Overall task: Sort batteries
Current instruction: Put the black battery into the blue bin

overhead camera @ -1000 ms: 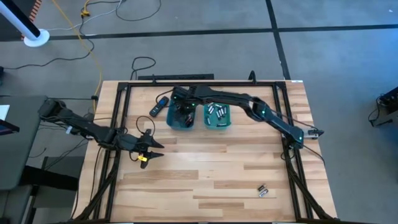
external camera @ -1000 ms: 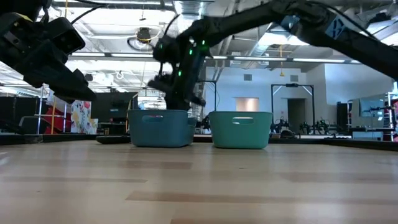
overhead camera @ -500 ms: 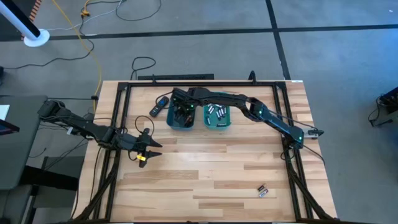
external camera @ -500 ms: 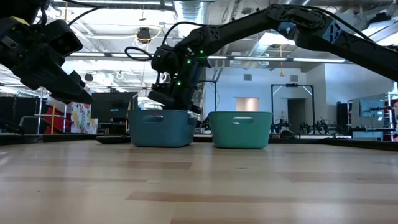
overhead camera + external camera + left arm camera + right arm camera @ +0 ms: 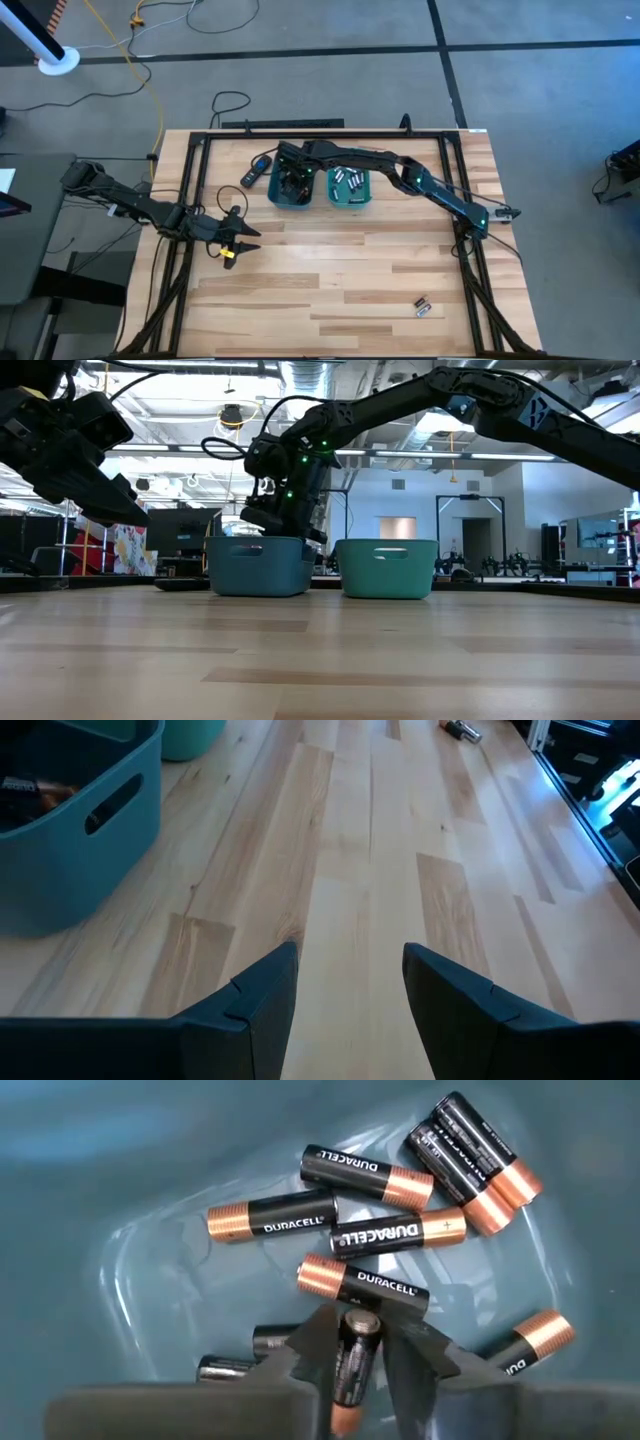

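My right gripper (image 5: 357,1330) reaches down into the left teal bin (image 5: 292,188) and is opening around a dark battery with a copper end (image 5: 356,1348). Several more dark, copper-ended batteries (image 5: 375,1235) lie on that bin's floor. The right teal bin (image 5: 350,190) holds several silvery batteries (image 5: 348,180). Two batteries (image 5: 422,306) lie on the wood near the table's near right corner. My left gripper (image 5: 243,240) hovers open over bare wood at the table's left; in its wrist view (image 5: 350,970) nothing is between the fingers. My right gripper has the dark battery between its two parting fingers (image 5: 315,1345). It comes from above, pointing down into the left bin. The battery lies along the fingers, its dark end toward the bin floor and its copper end (image 5: 344,1422) back toward the wrist.
A flat black remote-like device (image 5: 257,172) lies just left of the left bin. A black frame (image 5: 300,133) runs along the table's far edge and down both sides. Open wood (image 5: 340,270) spreads across the middle and near part of the table.
My right arm's wrist has tipped and shifted a little above the left bin in the first half second, then held still. The left arm has kept its place.
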You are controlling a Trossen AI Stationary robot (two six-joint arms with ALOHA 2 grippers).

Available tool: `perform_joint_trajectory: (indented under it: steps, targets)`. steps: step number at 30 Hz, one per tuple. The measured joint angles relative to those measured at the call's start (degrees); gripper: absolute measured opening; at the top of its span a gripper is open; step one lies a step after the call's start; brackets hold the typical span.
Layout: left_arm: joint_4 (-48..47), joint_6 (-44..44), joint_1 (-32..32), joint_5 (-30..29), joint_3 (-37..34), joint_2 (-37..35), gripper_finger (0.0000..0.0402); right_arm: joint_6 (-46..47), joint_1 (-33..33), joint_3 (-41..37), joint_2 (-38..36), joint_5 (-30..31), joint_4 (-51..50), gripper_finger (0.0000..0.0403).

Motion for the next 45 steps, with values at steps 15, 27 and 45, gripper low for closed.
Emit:
perform_joint_trajectory:
  steps: [15, 27, 45]
  targets:
    - [0.4, -4.2, 0.0, 0.0, 0.0, 0.0, 0.0177, -1.2, -0.2, 0.0, -10.9, 0.3, -9.2, 0.0141]
    - [5.1, -6.5, 0.0, 0.0, 0.0, 0.0, 0.0177, -7.2, 8.8, 0.0, -29.7, 1.0, -26.0, 0.0135]
    - [17.5, -9.5, -4.2, -0.1, 0.3, 6.2, 0.0177, 23.5, 30.7, -61.3, -69.9, 14.8, -2.1, 0.0132]
